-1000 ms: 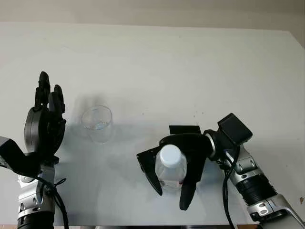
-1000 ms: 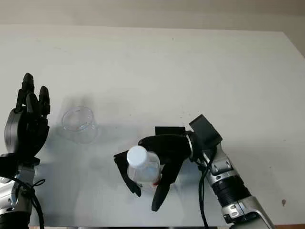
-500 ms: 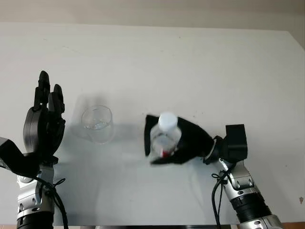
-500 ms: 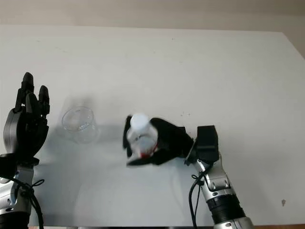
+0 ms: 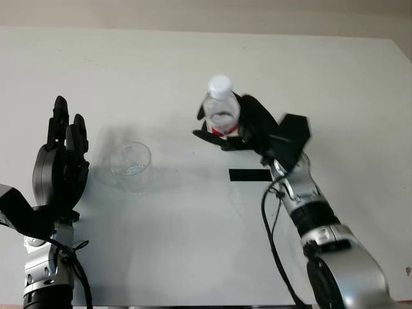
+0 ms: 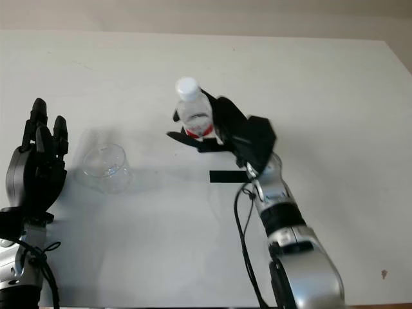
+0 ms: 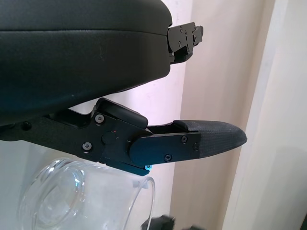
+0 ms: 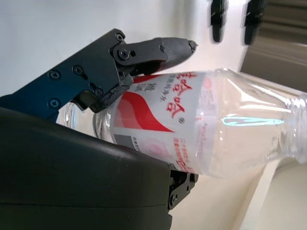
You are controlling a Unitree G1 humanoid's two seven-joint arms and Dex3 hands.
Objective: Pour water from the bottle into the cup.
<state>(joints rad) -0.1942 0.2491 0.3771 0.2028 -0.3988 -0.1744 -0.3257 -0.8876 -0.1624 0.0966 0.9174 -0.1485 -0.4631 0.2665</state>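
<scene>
My right hand [image 5: 241, 125] is wrapped around the bottle [image 5: 221, 109], fingers [image 8: 153, 50] curled over the red-and-white label and the shell behind it. The hand carries the bottle clear of the desk [image 5: 322, 84].

The cup [image 5: 131, 167] stands upright on the desk, mouth up, well apart from the bottle. From my right hand it lies across to the left-hand side and nearer my body. The hand grips the lower body of the bottle. The neck and the white cap [image 5: 220, 84] stick out past the fingers.

The bottle's long axis is close to upright, cap on top, with a slight lean of the cap end toward the cup side. The cap is on, so far as I can tell. In my judgement no water can leave it as it stands, and the pour has not begun.

My left hand [image 5: 61, 170] is open and holds nothing. It stands just beside the cup, on the side away from the bottle, fingers pointing away from me. The cup sits close below that hand's finger [image 7: 192, 139] in the left wrist view. The left hand is much the nearer to the cup, but the right has the bottle.

Judgement: the coming move turns on bringing the bottle's mouth across to the cup, then tilting the long axis over toward it.
</scene>
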